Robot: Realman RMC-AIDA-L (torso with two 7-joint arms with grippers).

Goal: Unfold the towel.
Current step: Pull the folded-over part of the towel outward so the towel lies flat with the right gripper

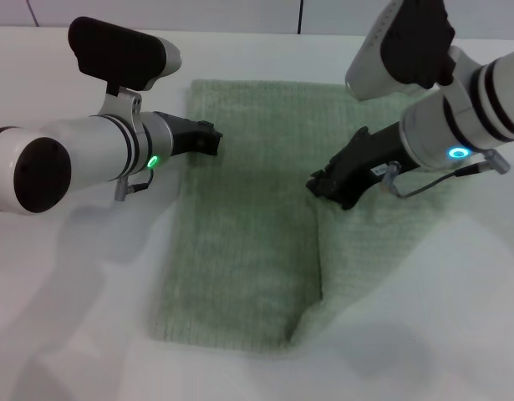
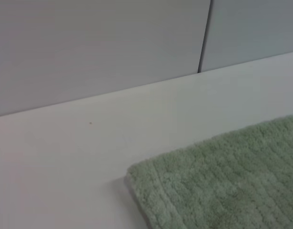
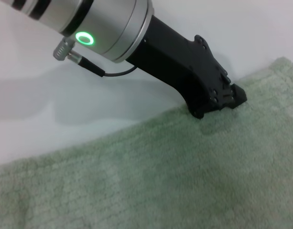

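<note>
The towel (image 1: 248,234) lies on the white table, pale sage green and ribbed. A single layer lies on the left, and a folded-over flap doubles the towel on the right. My left gripper (image 1: 210,139) is low at the towel's left hem near the far corner. The right wrist view shows that same left gripper (image 3: 228,97) shut, its tip resting on the hem. My right gripper (image 1: 320,185) holds the flap by its far end, raised above the table. A towel corner (image 2: 136,176) fills the lower right of the left wrist view.
The white table (image 1: 81,317) extends around the towel on every side. A grey wall with a dark vertical seam (image 2: 204,36) rises behind the table's far edge. A cable loop (image 1: 407,188) hangs under the right wrist.
</note>
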